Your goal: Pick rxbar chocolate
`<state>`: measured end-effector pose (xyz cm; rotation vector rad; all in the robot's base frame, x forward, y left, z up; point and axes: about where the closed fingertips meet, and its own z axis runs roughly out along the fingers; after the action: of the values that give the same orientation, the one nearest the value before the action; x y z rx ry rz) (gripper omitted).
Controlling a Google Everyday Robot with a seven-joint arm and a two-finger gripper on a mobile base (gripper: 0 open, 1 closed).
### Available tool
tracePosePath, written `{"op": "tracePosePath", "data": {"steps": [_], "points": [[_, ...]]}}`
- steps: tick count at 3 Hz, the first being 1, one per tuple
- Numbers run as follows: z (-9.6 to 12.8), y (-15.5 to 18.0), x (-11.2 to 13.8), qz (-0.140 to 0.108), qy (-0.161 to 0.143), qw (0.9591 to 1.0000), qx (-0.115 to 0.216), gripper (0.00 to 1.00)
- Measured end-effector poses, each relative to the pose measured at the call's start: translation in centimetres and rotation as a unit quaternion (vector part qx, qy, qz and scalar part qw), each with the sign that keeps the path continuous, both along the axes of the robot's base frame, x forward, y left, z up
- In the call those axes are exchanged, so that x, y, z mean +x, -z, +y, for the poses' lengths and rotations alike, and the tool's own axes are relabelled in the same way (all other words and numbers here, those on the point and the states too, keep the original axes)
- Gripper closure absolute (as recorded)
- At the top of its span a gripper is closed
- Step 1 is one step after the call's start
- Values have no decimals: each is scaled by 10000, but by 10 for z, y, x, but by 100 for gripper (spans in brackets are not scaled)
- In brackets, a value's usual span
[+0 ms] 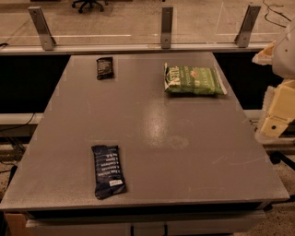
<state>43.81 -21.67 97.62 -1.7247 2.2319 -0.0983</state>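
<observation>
We judge the reach not yet begun: our gripper [278, 113] hangs beyond the right edge of the table [184, 147], fully open, and must next cross above the green bag [193, 79] to the small chocolate bar [104, 67] lying far-left.

A: Cut off on the right?
B: Gripper [278, 115], pale, just beside the table [184, 147] at its right side, cropped by the frame edge. Arm [286, 46] above it, blurred and cropped too.
A: Print on the rxbar chocolate [104, 67]?
B: Faint, too small to read.
A: And the navy-blue bar [108, 170]?
B: White text lines, not legible. Same for the lettering on the green bag [193, 79].
A: Farther back?
B: Office chair [87, 4] behind the glass barrier [115, 23], only base and wheels inside the top edge. Cable [276, 14] cut off at top right. Under the table's front edge, deep shadow.
</observation>
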Motion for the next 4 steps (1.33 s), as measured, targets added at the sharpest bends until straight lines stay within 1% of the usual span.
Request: {"op": "tracePosePath", "data": {"steps": [1,2,3,4], "points": [[0,0,0,-1,0,10000,0,0],[28,6,12,-9,-205,9989,415,0],[93,24,37,40,-447,9928,1112,0],[159,28,71,-42,-596,9827,1752,0]]}}
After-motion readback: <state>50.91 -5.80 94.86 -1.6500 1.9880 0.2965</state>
